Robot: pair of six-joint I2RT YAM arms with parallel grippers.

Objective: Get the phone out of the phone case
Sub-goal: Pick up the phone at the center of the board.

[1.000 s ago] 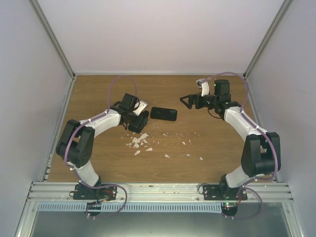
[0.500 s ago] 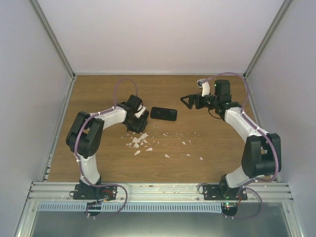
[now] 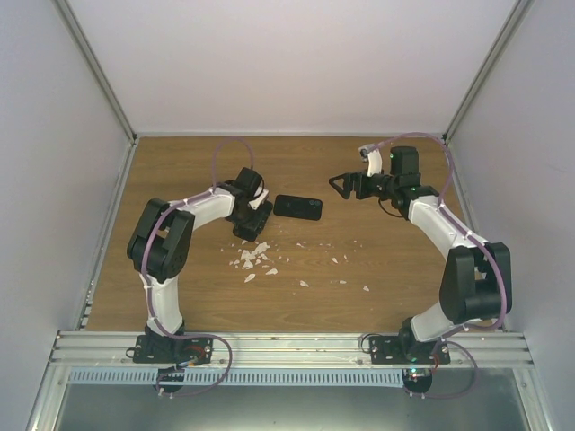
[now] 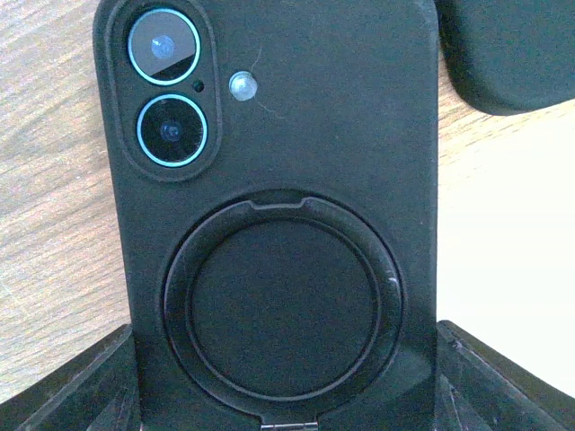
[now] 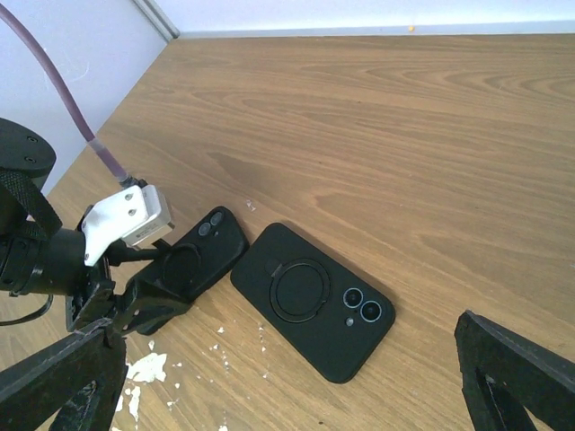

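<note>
Top view: the left gripper (image 3: 253, 215) sits low over the wooden table (image 3: 386, 287), just beside a loose black phone (image 3: 298, 207) that lies flat. The right gripper (image 3: 336, 187) hangs near that phone's other end, claw spread wide and holding nothing. White crumbs (image 3: 255, 259) are scattered in front of the left gripper.

Left wrist view: the cased phone (image 4: 278, 224) fills the frame, back up, its lenses and ring showing. The left fingers (image 4: 85, 386) are clamped on both of its edges.

Right wrist view: the cased phone lies just beside the loose one, and I cannot tell whether they touch. The right fingers (image 5: 508, 373) are far apart at the frame's corners.
</note>
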